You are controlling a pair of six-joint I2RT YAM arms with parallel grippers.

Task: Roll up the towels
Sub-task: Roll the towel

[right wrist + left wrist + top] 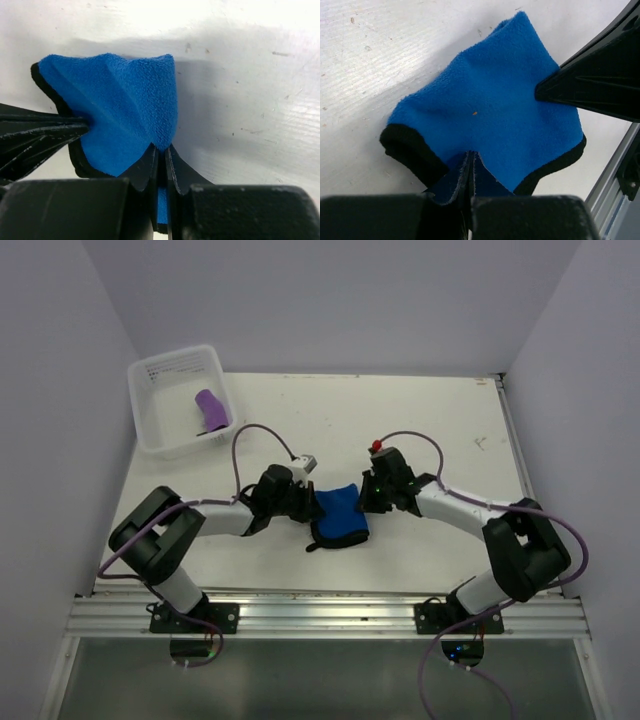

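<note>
blue towel (340,510): fuzzy fleece, bunched and creased, on white bench (440,430), long axis running hand to hand. black trim along its edge. left hand (471,162) pinched shut on blue fold; right hand (161,152) clamped on opposite edge. purple towel (212,412), rolled cylinder, inside clear tub (143,410), well beyond left hand.

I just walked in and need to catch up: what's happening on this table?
Both arms are working on the blue towel. The left gripper and the right gripper each pinch an opposite edge of it. A dark trim runs along its edges. A purple towel lies rolled in the clear tub.
</note>
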